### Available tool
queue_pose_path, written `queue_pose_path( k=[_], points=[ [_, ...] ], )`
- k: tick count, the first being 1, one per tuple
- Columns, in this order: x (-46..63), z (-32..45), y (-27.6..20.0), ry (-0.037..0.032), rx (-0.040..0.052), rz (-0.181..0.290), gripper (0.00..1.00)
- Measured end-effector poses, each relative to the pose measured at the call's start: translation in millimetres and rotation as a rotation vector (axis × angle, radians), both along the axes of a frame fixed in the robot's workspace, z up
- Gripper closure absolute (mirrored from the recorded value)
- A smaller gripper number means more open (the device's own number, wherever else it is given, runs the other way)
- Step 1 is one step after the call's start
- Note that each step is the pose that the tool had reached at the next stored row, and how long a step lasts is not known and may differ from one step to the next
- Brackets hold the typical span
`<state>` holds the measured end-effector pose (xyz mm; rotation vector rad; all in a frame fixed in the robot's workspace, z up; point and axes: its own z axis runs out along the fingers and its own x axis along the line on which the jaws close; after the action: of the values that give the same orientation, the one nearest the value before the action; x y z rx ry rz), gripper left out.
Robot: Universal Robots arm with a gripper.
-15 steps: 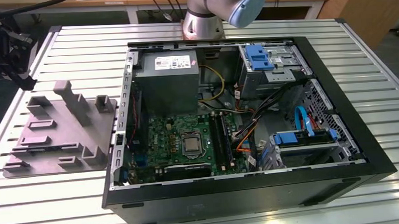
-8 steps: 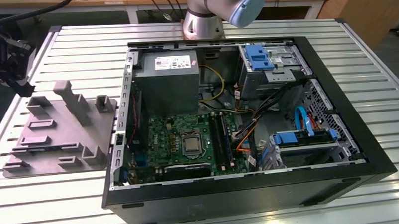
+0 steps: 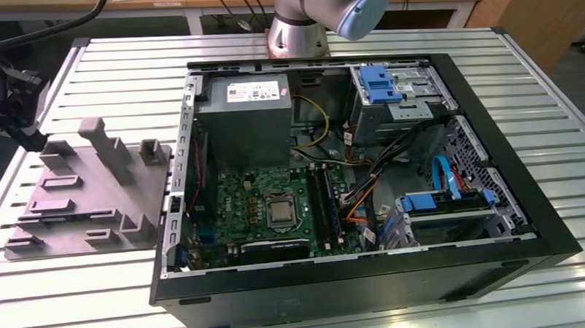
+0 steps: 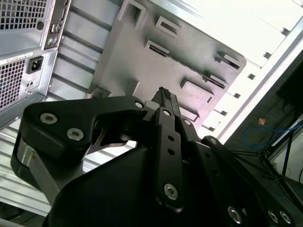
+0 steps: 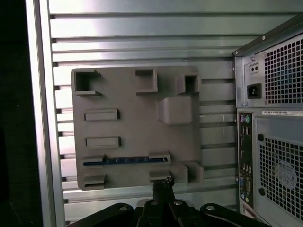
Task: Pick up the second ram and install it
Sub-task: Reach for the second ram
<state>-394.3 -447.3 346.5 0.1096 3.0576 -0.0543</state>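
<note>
The second ram is a thin dark blue stick standing on edge in a slot of the grey holder block, held between two end brackets. My gripper hangs well above the block, and in the first wrist view its tips sit over the block's edge just past the ram's slot. The fingers are shut together with nothing between them. The holder block lies at the exterior view's left, beside the open computer case. The green motherboard with its long black sockets lies inside the case.
A grey power supply and blue drive brackets sit inside the case. The case's rear panel with ports and vents stands close to the holder block. The slatted metal table ends near the block's outer side. The arm's base stands behind the case.
</note>
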Motion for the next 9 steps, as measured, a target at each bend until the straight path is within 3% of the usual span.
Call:
queue_pose_path(
  k=[9],
  points=[
    [-12.4,-12.5,-1.5,-0.0002,-0.0003,0.0,0.9]
  ],
)
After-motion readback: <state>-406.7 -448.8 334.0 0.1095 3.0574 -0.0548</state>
